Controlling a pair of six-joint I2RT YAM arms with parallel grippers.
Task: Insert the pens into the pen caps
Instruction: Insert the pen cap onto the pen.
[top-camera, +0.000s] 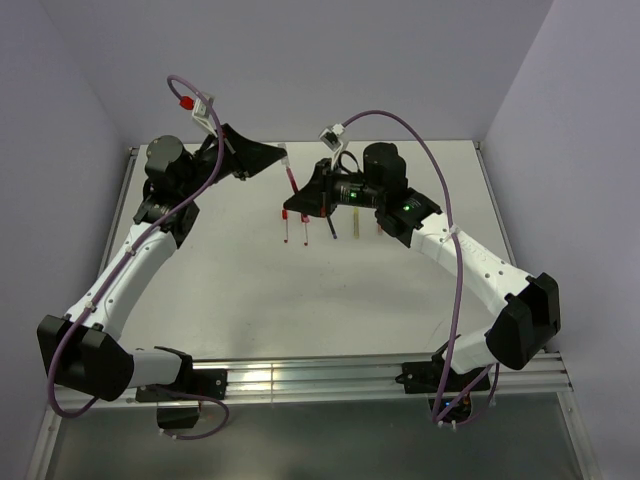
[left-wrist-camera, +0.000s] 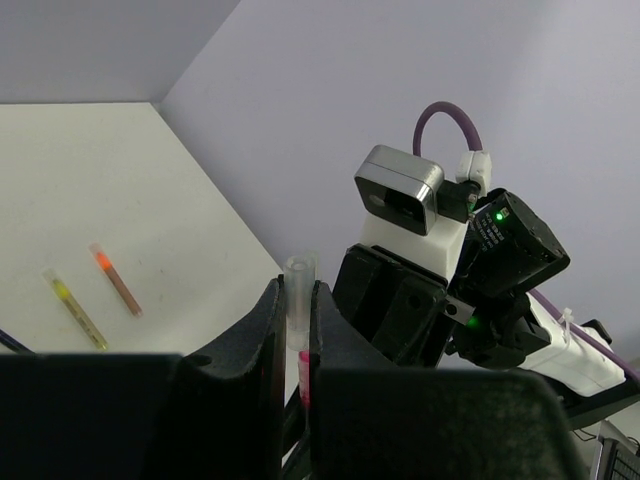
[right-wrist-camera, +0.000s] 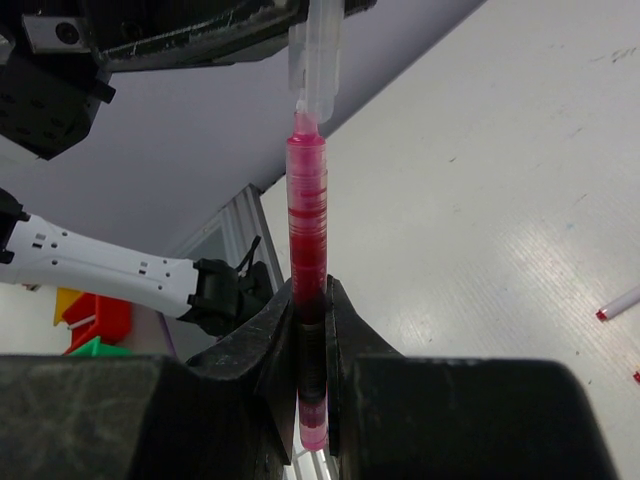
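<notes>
Your right gripper (right-wrist-camera: 312, 320) is closed narrowly on the pink-red pen (right-wrist-camera: 307, 230), which stands upright in the middle of the right wrist view with its lower barrel pinched between the two dark fingers and its thin tip pointing up. Your left gripper (left-wrist-camera: 297, 300) is closed just as tightly on the clear cap (left-wrist-camera: 298, 285), gripping it low in the centre of the left wrist view, where the cap's closed end rises above the fingers and a bit of pink shows beneath it. At the top of the right wrist view the pen's tip meets the mouth of that cap (right-wrist-camera: 315, 50), pen and cap running in one line; how far the tip has entered you probably cannot judge from these angles, since the cap's pale wall blurs the join. From above, the two grippers face each other in the upper centre of the frame, above the white table (top-camera: 400, 290), the left gripper (top-camera: 280, 160) coming from the upper left and the right gripper (top-camera: 300, 205) just below and to its right, the pen (top-camera: 290, 180) bridging them. A row of loose pens (top-camera: 332, 228) lies on the table just below the right gripper. In the left wrist view an olive-yellow pen (left-wrist-camera: 75, 308) and an orange pen (left-wrist-camera: 117, 282) lie side by side but apart at the left of the frame.
</notes>
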